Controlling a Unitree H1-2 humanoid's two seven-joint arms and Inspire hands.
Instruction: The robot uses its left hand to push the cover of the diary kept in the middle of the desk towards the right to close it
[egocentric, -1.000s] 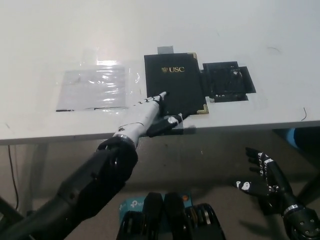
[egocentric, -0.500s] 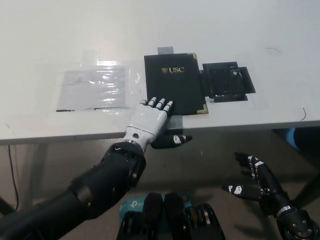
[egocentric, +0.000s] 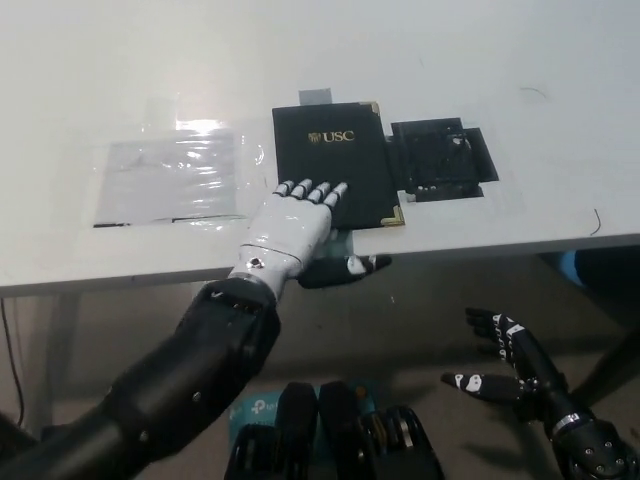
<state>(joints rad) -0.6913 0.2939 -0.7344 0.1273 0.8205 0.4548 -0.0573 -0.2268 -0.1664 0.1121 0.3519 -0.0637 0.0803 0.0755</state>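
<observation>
- Since the diary (egocentric: 333, 163) sat mid-desk with its black cover facing up, it looked closed to me.
- The left hand (egocentric: 297, 222) lay flat on its near-left corner, fingers spread, gripping nothing, likely pressing the cover flat.
- The right hand (egocentric: 512, 362) hung below the desk (egocentric: 480, 60), fingers splayed, empty.

diary (egocentric: 335, 160): one, black, closed, gold "usc" lettering on its cover
clear plastic sheet (egocentric: 170, 180): one, lying flat to the diary's left
black mat (egocentric: 440, 160): one, touching the diary's right edge
grey tape tab (egocentric: 316, 96): one, at the diary's top edge
desk (egocentric: 120, 70): one, white
robot hands: two, the white left hand (egocentric: 293, 222) and the black right hand (egocentric: 510, 360)
</observation>
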